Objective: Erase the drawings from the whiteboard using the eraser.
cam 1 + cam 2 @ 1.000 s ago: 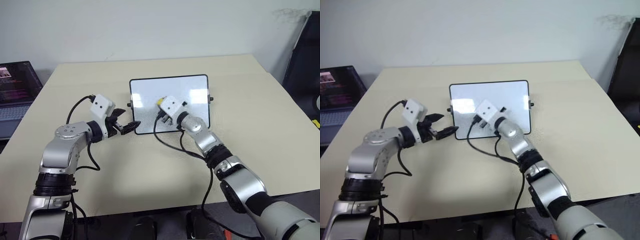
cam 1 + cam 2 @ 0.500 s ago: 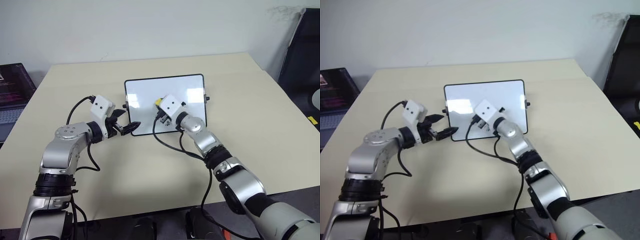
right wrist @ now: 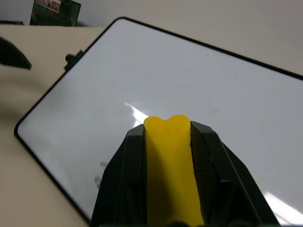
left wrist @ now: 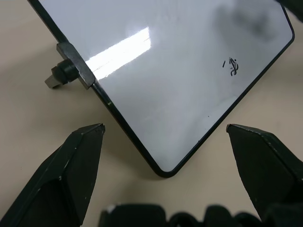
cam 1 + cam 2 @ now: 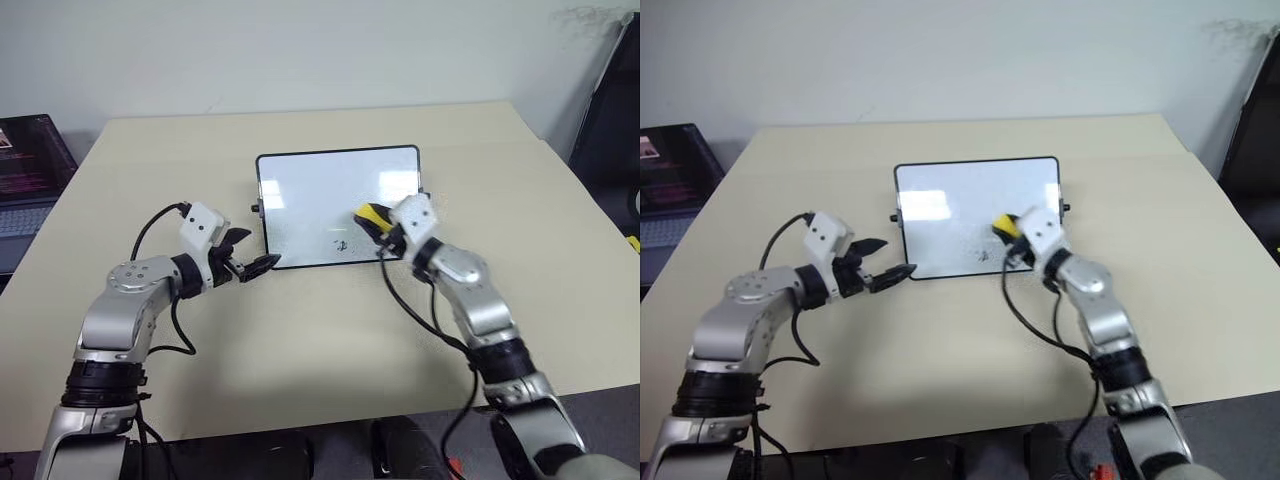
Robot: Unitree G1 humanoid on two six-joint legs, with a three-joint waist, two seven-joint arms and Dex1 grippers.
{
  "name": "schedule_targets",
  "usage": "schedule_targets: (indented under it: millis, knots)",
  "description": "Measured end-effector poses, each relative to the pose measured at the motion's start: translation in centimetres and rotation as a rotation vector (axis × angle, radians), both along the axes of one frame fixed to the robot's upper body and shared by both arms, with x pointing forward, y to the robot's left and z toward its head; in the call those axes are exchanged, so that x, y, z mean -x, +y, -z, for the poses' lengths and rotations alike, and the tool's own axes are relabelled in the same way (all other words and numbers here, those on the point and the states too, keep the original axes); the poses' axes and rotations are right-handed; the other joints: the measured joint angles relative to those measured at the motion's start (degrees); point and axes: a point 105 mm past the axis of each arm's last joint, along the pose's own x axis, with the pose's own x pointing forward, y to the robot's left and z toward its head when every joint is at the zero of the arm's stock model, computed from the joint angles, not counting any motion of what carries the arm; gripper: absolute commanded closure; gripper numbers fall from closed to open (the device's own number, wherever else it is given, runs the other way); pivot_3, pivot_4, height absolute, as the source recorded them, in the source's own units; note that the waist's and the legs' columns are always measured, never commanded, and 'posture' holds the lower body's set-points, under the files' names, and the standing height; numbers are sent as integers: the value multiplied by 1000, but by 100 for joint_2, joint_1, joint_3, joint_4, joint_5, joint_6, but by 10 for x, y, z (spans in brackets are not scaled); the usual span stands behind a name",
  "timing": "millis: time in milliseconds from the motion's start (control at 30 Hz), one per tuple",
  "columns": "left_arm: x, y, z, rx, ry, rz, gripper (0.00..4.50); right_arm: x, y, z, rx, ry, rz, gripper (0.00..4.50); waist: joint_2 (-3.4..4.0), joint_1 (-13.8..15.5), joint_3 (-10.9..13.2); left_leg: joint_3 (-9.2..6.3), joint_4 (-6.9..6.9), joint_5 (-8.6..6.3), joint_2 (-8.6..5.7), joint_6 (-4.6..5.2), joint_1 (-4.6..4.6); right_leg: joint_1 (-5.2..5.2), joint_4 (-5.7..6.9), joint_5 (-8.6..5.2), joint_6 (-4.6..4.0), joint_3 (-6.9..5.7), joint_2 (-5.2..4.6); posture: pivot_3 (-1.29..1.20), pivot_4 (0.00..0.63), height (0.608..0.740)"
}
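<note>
Laptop (image 5: 25,175) glows at the far left, off the bench (image 5: 300,330) edge and well clear of our work. Next comes the left gripper (image 5: 252,266), fingers spread wide and holding nothing, straddling the near left corner of the whiteboard (image 5: 310,190) without touching it, as the left wrist view shows. Just beyond those fingers, toward the right, sit the drawings (image 5: 341,245): a small scribble with a short dash beside it, close to the board's near edge. Further right, the right gripper (image 5: 378,226) has its fingers closed tight on the eraser (image 5: 369,214), the yellow block squeezed between them and poking out ahead over the board's right side.

We judge the step in hand is wiping that last mark. To do it well, we should bring the eraser's face flat onto the board, press lightly, and sweep leftward along the near edge. The mark lies close to the frame, so the stroke may slip off onto the bench. Open bench surrounds the board, leaving room on every side.
</note>
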Motion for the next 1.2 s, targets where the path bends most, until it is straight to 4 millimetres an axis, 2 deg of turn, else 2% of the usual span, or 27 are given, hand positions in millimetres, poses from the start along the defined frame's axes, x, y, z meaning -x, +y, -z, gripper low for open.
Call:
schedule_targets:
  millis: [167, 300, 467, 567, 633, 733, 800, 900, 1033, 1133, 1200]
  knots:
    - [5, -3, 6, -40, -2, 36, 0, 17, -18, 21, 117, -2, 0, 3535, -3, 19, 1, 9, 1, 1, 1, 0, 8, 7, 5, -1, 1, -4, 6, 0, 150, 740]
    - [9, -7, 10, -82, -13, 70, 0, 29, -22, 38, 218, -11, -35, 3535, -11, 37, 7, 24, 2, 1, 1, 0, 9, 8, 5, -1, 1, -3, 7, 0, 150, 740]
    - [12, -8, 14, -82, -7, 74, 0, 36, -26, 46, 230, -12, -43, 3535, -14, 48, 8, 23, 3, 1, 2, 0, 9, 9, 5, -1, 1, -2, 6, 0, 150, 740]
    - [14, -8, 16, -77, -1, 77, 0, 35, -24, 41, 206, -49, -30, 3535, -15, 50, 9, 22, 3, 1, 2, 0, 9, 9, 6, -1, 1, -3, 6, 0, 150, 740]
    - [14, -9, 16, -74, 1, 80, 0, 32, -19, 30, 190, -108, -22, 3535, -16, 47, 9, 22, 4, 1, 2, 0, 11, 8, 8, 0, 1, -2, 7, 0, 150, 740]
    - [15, -12, 15, -63, 4, 99, 0, 17, -2, 4, 166, -220, -23, 3535, -18, 36, 10, 33, 8, 2, 3, -1, 16, 9, 11, 0, 0, 0, 13, 0, 150, 740]
    - [15, -14, 14, -59, 4, 113, 0, 7, 13, -7, 152, -266, -30, 3535, -19, 46, 10, 32, 10, 2, 3, -1, 14, 10, 12, 0, -1, -2, 17, 0, 150, 740]
    - [15, -16, 14, -58, 5, 128, 0, -8, 29, -6, 144, -282, -31, 3535, -20, 51, 11, 36, 12, 2, 1, -2, 11, 9, 12, 1, -2, -3, 17, 0, 150, 740]
    - [14, -17, 12, -59, 3, 135, 0, -32, 37, -6, 141, -301, 18, 3535, -22, 49, 12, 41, 15, 2, -1, -2, 9, 7, 11, 1, -2, -1, 16, 0, 150, 740]
    - [14, -18, 12, -60, 4, 143, 0, -41, 44, -7, 120, -330, 40, 3535, -22, 45, 12, 41, 11, 2, 3, -2, 9, 6, 11, 1, -2, -1, 16, 0, 150, 740]
    - [14, -18, 13, -62, 6, 145, 0, -44, 46, -1, 123, -328, 50, 3535, -22, 43, 12, 43, 11, 2, 2, -2, 9, 6, 11, 1, -2, 0, 16, 0, 150, 740]
